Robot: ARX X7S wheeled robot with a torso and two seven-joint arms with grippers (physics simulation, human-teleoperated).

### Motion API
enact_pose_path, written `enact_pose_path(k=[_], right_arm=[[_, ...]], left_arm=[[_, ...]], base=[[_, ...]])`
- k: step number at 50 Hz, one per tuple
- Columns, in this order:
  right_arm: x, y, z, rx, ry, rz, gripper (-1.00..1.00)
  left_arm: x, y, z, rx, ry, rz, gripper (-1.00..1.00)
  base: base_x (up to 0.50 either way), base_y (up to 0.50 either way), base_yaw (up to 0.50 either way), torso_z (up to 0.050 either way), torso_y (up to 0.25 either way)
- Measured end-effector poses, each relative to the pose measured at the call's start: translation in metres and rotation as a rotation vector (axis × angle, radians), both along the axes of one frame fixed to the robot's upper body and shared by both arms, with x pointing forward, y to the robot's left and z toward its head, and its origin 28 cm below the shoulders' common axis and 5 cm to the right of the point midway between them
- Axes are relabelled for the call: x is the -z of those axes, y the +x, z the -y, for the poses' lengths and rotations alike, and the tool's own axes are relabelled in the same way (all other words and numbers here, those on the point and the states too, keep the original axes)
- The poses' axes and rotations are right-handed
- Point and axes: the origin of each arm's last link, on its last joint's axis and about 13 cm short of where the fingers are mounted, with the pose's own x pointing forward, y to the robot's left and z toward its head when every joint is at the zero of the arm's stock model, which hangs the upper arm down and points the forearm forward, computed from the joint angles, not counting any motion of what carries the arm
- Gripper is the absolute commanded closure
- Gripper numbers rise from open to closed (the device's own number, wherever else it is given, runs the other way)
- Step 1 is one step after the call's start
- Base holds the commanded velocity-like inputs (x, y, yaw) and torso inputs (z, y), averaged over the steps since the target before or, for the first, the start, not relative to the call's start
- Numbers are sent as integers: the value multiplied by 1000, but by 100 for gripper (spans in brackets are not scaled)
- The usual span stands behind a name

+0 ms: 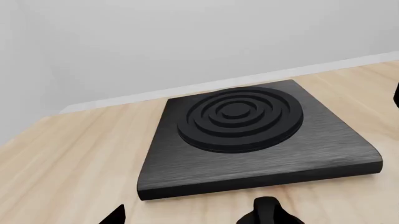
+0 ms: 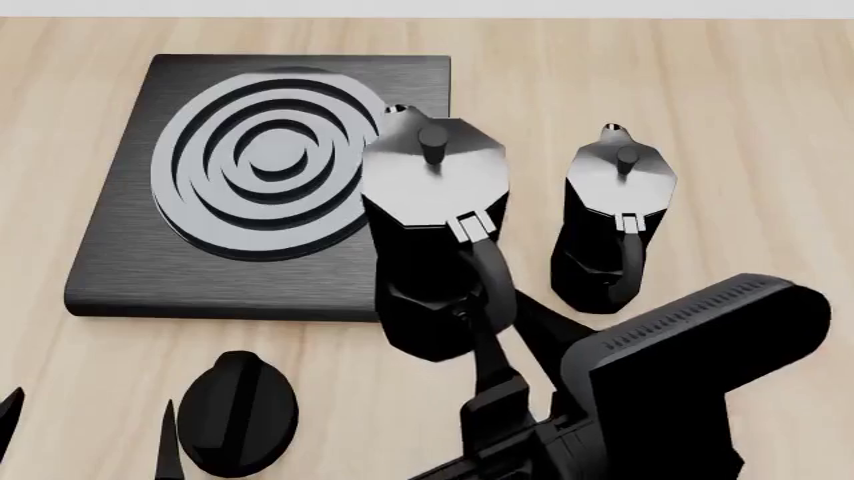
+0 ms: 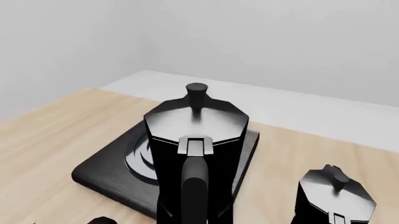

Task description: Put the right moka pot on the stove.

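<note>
Two pots listed. Item one: the small black faceted moka pot with silvery-grey lid [image 2: 434, 190], the task's pot, which I hold by its curved black handle [image 2: 487, 285] in the clenched right gripper [image 2: 497, 375]. In the head view it stands upright and overlaps the right edge of the flat square black stove with its concentric-ring burner [image 2: 200, 265]. I cannot tell whether its base touches anything. The burner itself carries nothing.

Item two: the second, identical-looking black moka pot [image 2: 617, 215], upright on the pale wooden worktop [image 2: 747, 120], beside the held pot on the side away from the stove.

Item three: a small round black knob [image 2: 238, 410], on the worktop just in front of the stove.

Item four: my left gripper [image 2: 87, 440], released, fingers spread, near the knob and holding nothing.
</note>
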Motion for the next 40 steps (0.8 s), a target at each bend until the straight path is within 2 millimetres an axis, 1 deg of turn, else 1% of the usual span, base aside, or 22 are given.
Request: enact_pose_path(k=[24, 32, 40], right_arm=[[-25, 55, -21, -61, -6, 3, 100], [-28, 72, -29, -82, -11, -1, 100], [-27, 88, -38, -102, -14, 0, 100]], left_arm=[[0, 0, 0, 1, 1, -1, -100], [0, 0, 0, 2, 1, -1, -100], [0, 0, 0, 3, 0, -1, -100]], base=[[0, 0, 0, 0, 1], [0, 0, 0, 0, 1], [0, 0, 0, 0, 1]])
